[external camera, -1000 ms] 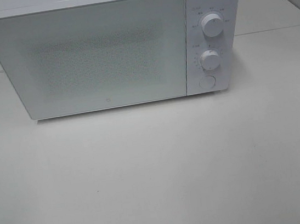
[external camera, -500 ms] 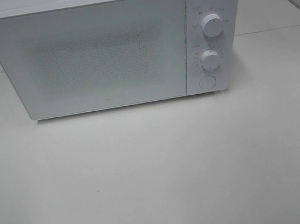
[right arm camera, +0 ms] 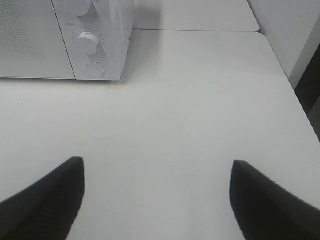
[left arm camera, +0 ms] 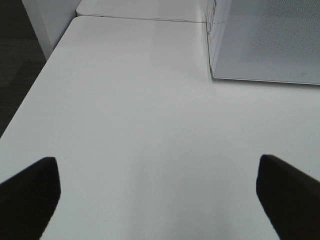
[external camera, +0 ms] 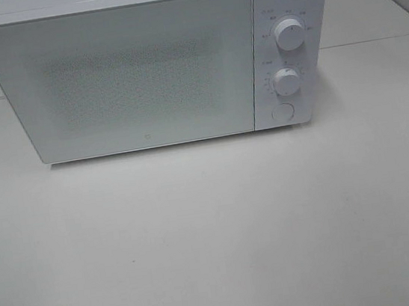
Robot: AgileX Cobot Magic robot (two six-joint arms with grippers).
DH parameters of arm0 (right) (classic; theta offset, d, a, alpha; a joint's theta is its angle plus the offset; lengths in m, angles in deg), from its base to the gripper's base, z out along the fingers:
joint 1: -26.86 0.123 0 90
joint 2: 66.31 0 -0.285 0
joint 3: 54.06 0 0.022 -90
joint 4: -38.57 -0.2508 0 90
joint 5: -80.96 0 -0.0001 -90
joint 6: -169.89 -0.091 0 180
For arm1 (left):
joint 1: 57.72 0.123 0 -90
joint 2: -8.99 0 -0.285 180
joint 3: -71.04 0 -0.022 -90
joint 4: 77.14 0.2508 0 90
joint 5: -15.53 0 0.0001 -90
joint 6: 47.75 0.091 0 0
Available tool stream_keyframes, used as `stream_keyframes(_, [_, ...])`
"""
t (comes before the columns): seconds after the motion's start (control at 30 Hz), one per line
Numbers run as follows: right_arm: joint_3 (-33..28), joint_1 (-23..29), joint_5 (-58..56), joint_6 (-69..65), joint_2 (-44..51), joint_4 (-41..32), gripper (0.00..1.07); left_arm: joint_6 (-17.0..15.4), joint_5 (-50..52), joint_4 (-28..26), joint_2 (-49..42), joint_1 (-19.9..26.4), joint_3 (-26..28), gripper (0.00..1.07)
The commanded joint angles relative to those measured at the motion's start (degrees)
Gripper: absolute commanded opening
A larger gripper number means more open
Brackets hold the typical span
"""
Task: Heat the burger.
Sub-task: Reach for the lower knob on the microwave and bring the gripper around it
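Note:
The burger is out of view in every frame. A white microwave [external camera: 148, 66] stands at the back of the white table [external camera: 215, 234], its door shut, with two round knobs [external camera: 289, 36] and a round button [external camera: 283, 112] on its right panel. In the left wrist view my left gripper [left arm camera: 160, 200] is open over bare table, its dark fingertips [left arm camera: 30, 192] far apart, the microwave's front corner [left arm camera: 265, 40] ahead of it. My right gripper [right arm camera: 157, 200] is open too, nothing between its fingers [right arm camera: 50, 195], and faces the microwave's control panel [right arm camera: 92, 42]. Neither gripper shows in the exterior high view.
The table's left edge [left arm camera: 30, 95] drops to dark floor in the left wrist view. Its right edge [right arm camera: 292, 85] shows in the right wrist view. A second table surface [external camera: 367, 11] lies behind the microwave.

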Motion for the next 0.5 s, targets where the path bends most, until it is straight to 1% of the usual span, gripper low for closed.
stream_keyframes(0.03, [-0.06, -0.34, 0.46, 0.17, 1.66, 0.17, 0.76, -0.34, 0.69, -0.23, -0.92, 0.00, 0.00, 1.01])
stream_keyframes(0.23, [-0.06, -0.34, 0.52, 0.11, 1.26, 0.63, 0.76, -0.34, 0.69, -0.23, -0.92, 0.00, 0.00, 1.01])
stream_keyframes(0.33, [0.92, -0.34, 0.92, 0.00, -0.57, 0.57, 0.79, -0.34, 0.69, -0.23, -0.92, 0.00, 0.00, 1.01])
stream_keyframes(0.37, [2.01, -0.34, 1.78, 0.00, -2.75, 0.40, 0.80, -0.34, 0.69, -0.23, -0.92, 0.00, 0.00, 1.01])
stream_keyframes(0.5, [3.21, -0.34, 4.01, 0.00, -6.25, 0.17, 0.80, -0.34, 0.69, -0.23, -0.92, 0.00, 0.00, 1.01])
